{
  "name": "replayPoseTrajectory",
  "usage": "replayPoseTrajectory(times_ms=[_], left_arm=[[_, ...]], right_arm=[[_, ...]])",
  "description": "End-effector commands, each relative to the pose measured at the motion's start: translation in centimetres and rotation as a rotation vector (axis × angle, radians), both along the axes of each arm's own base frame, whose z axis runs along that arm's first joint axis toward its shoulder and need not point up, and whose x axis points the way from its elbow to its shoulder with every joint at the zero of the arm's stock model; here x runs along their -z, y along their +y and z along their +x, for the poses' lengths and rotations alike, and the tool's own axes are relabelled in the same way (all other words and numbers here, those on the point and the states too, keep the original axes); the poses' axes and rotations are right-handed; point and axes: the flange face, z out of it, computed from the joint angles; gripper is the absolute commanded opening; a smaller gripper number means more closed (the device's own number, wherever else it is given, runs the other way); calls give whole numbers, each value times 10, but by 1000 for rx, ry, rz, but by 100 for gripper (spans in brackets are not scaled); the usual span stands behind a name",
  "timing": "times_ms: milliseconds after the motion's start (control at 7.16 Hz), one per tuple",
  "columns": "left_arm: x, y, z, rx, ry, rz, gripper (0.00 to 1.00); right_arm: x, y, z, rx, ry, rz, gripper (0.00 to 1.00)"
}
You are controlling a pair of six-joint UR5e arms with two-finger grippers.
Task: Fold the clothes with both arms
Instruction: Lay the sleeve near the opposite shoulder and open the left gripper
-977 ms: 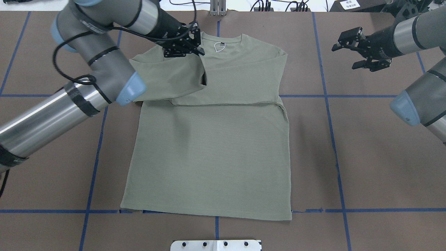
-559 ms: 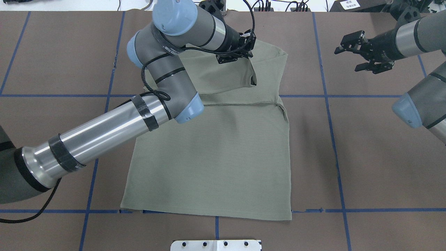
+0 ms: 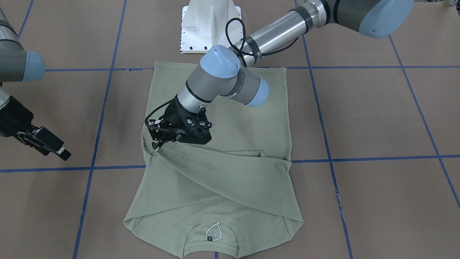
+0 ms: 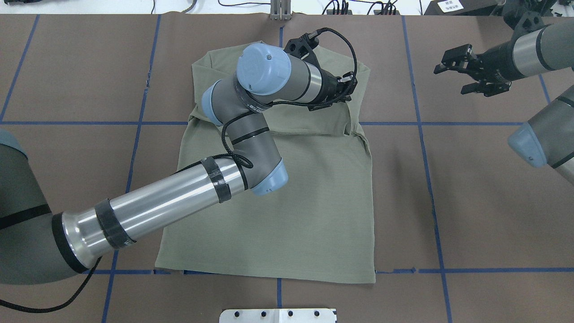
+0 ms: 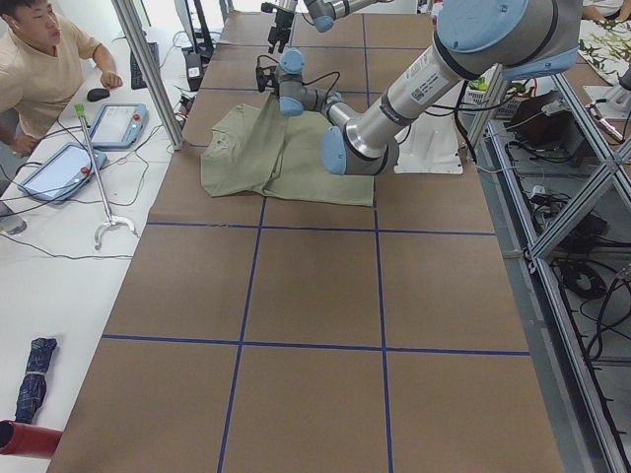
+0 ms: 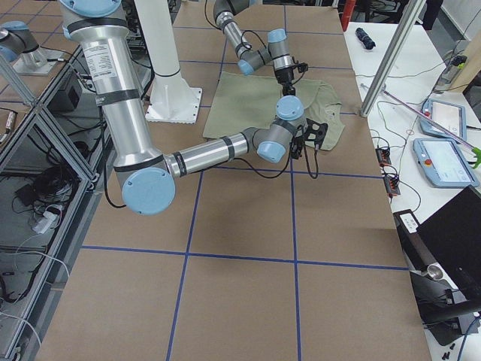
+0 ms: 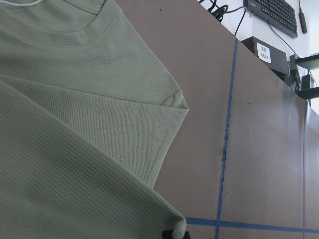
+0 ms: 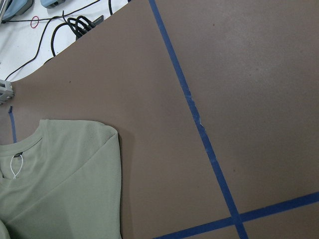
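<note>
A sleeve is pinched in the closed left gripper and laid across the shirt, which is spread mid-table. At its 2 o'clock, the right gripper is held open and empty. The sleeves seem folded in, and the body folds are judged outstanding.

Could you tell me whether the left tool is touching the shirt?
Touching: the front-facing view shows the left tool pinching the shirt, fabric drawn taut to it.
</note>
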Motion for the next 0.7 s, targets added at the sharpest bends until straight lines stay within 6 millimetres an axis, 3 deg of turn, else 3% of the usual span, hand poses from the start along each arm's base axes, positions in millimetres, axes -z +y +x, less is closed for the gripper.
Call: replayPoseTrajectory(times_ms=[0,419,559], left_arm=[[1,14,21,21,-2,-9,0],[-3,15,24,20,-9,-11,0],[-3,14,24,23,-8,-13,46]], right_arm=[[-6,4,6,2,7,4,100],[-6,6,8,-3,8,5,100],[-7,7,8,-4,10,4,100]])
